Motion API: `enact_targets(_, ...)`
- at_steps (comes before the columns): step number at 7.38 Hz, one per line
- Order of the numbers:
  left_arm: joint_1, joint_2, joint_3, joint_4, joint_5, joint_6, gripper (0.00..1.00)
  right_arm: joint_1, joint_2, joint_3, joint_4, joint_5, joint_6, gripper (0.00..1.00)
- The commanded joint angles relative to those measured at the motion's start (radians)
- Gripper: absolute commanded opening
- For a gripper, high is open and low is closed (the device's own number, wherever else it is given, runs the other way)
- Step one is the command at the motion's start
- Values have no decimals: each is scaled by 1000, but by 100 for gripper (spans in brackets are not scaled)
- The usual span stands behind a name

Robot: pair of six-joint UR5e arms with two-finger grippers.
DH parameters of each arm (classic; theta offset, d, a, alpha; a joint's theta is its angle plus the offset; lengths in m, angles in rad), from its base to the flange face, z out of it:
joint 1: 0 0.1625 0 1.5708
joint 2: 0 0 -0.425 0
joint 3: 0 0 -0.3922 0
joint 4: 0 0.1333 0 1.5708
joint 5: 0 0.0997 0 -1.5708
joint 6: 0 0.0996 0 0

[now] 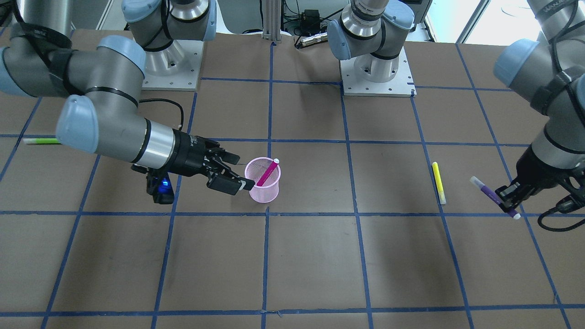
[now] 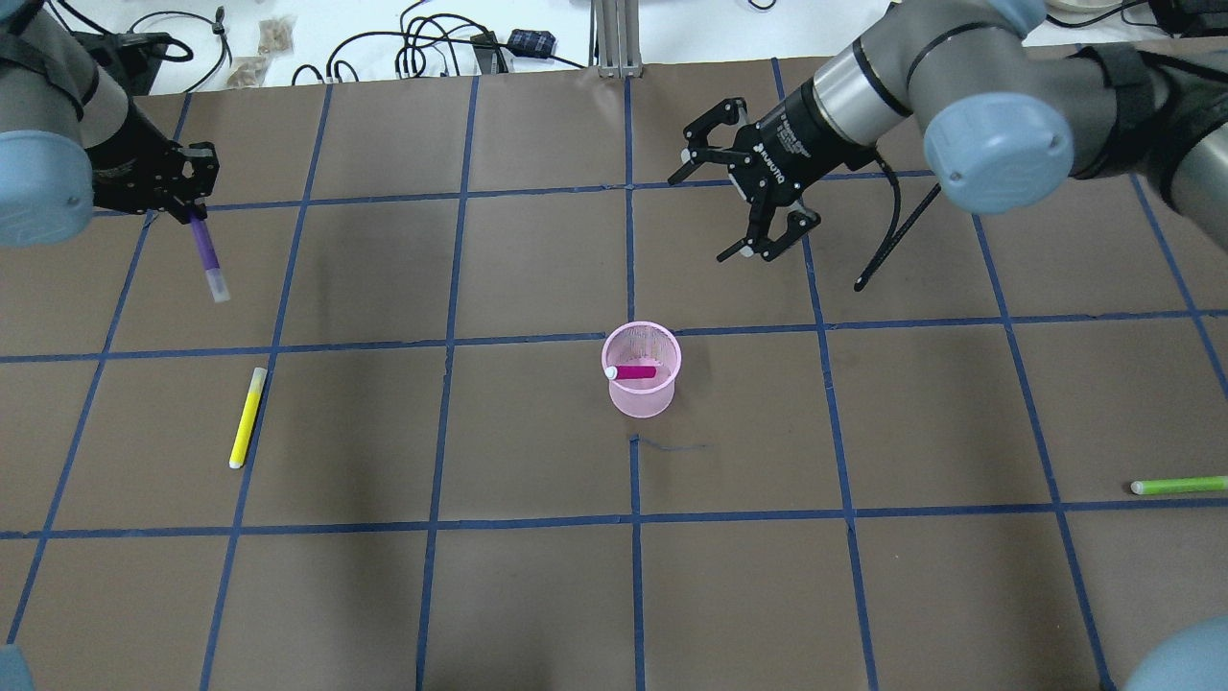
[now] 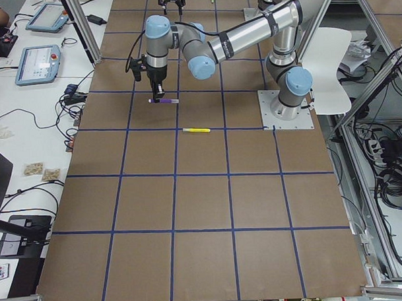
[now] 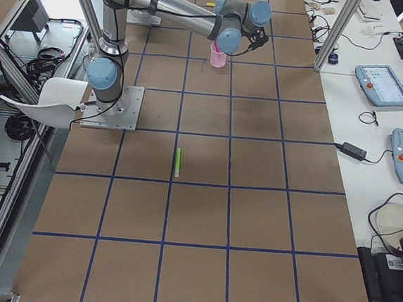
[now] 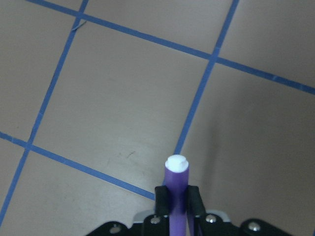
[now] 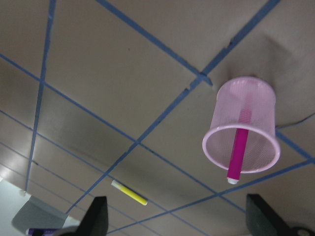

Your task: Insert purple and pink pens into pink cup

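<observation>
The pink mesh cup (image 2: pixel 642 370) stands upright near the table's middle, with the pink pen (image 2: pixel 633 371) leaning inside it, white cap over the rim. Both show in the front view, cup (image 1: pixel 263 180) and pen (image 1: pixel 268 172), and in the right wrist view, cup (image 6: pixel 242 132) and pen (image 6: pixel 237 152). My right gripper (image 2: pixel 747 203) is open and empty, held above the table beyond the cup. My left gripper (image 2: pixel 188 203) is shut on the purple pen (image 2: pixel 206 252), held above the table at the far left; the pen also shows in the left wrist view (image 5: pixel 175 189).
A yellow pen (image 2: pixel 247 417) lies on the table left of the cup. A green pen (image 2: pixel 1178 486) lies at the right edge. Cables run along the table's far edge. Blue tape lines grid the brown tabletop.
</observation>
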Motion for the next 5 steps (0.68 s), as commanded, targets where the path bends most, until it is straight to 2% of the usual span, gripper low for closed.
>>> enact_targets(1,-111,43,-1,21,3,-69,0,-6,-17,-140,182,-361,-227,100)
enact_targets(2,-163,60,-4,21,3,-130,0,-8,-48,-157,232,-472,-322,100)
enact_targets(3,-228,74,-11,21,3,-206,0,-8,-123,-144,284,-528,-467,100)
enact_targets(4,-297,69,-17,71,3,-289,0,-5,-176,-137,289,-539,-555,100)
enact_targets(5,-361,53,-21,128,9,-372,0,4,-229,-121,274,-518,-552,100)
